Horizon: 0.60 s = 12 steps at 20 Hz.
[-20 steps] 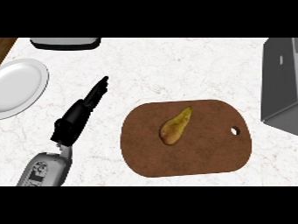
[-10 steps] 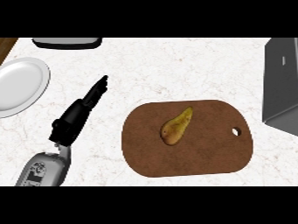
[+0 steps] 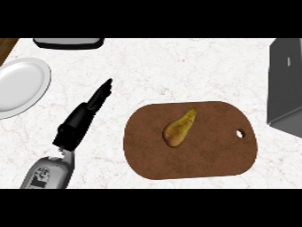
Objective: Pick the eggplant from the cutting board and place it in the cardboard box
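The left robot hand [image 3: 84, 117] comes in from the lower left on a grey forearm, its fingers held straight and pressed together, pointing up and slightly right, holding nothing. It lies over bare surface [image 3: 179, 71] just left of the cutting board [image 3: 192, 153], apart from the board's left edge, with a strip of open marble between them. The right robot hand does not show.

The eggplant [image 3: 179, 127], yellowish and tapered, lies on the board a little left of and above its middle, tip pointing up and right, well inside every edge. The board's hanging hole sits near its right edge. Right of the board, beyond a narrow gap, stands the grey cardboard box [image 3: 287, 88], cut off by the view's right side. Up and left of the board, past the robot hand, a white plate [image 3: 13, 86] rests. Above the board a wide stretch of surface lies open up to a dark tray [image 3: 68, 42] at the top edge.
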Each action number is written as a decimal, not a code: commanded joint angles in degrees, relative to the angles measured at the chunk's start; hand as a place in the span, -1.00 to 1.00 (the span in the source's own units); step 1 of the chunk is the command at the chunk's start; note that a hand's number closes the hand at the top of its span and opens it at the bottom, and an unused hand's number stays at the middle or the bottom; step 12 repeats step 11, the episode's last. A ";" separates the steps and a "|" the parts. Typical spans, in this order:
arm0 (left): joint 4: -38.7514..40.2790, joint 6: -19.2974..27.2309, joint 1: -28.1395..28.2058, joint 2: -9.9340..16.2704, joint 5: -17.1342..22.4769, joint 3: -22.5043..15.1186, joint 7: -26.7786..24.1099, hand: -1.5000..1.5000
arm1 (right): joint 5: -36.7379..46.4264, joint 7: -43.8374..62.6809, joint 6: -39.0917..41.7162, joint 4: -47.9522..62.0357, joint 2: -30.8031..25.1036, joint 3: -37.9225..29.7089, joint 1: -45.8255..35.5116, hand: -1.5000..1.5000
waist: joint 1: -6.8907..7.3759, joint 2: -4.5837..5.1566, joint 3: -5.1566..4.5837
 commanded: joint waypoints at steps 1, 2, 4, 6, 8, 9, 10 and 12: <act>1.13 -0.38 -1.01 0.58 0.58 1.74 -1.19 0.00 | -4.36 -5.13 -3.42 4.47 2.98 -4.58 -2.67 -1.00 | 0.13 0.16 0.03; 3.04 -2.45 -2.27 2.29 2.40 3.83 -2.09 0.00 | -6.40 -9.93 -4.27 5.19 2.09 -6.93 0.25 -1.00 | -0.40 0.27 0.06; 1.08 -0.96 0.70 1.49 1.00 2.33 -1.30 0.00 | -10.92 -11.71 -6.10 3.71 1.77 -11.73 -0.09 -1.00 | -0.60 -0.07 0.09; 1.21 -0.31 1.17 0.83 -0.19 1.35 -3.01 0.00 | -14.35 -12.42 -6.79 3.03 2.02 -15.02 -1.81 -1.00 | -0.84 -0.15 0.04; 0.54 -1.04 1.28 1.44 1.36 2.68 -1.22 0.00 | -19.36 -14.16 -0.93 3.76 -1.73 -19.45 -1.09 -1.00 | -1.50 -0.35 0.06; -0.44 0.28 -0.40 -0.08 0.79 1.94 0.81 0.00 | -20.85 -15.59 -1.48 4.65 -1.61 -21.17 -0.94 -1.00 | -1.32 -0.24 0.10; 0.05 -1.76 0.23 2.24 1.41 3.07 -0.70 0.00 | -22.42 -16.73 0.57 4.88 -2.56 -22.44 0.43 -1.00 | -1.51 -0.32 0.04; 0.50 0.48 0.51 -0.17 -0.26 1.39 -0.68 0.00 | -23.51 -18.64 1.42 6.27 -3.83 -23.83 1.48 -1.00 | -1.39 -0.18 0.06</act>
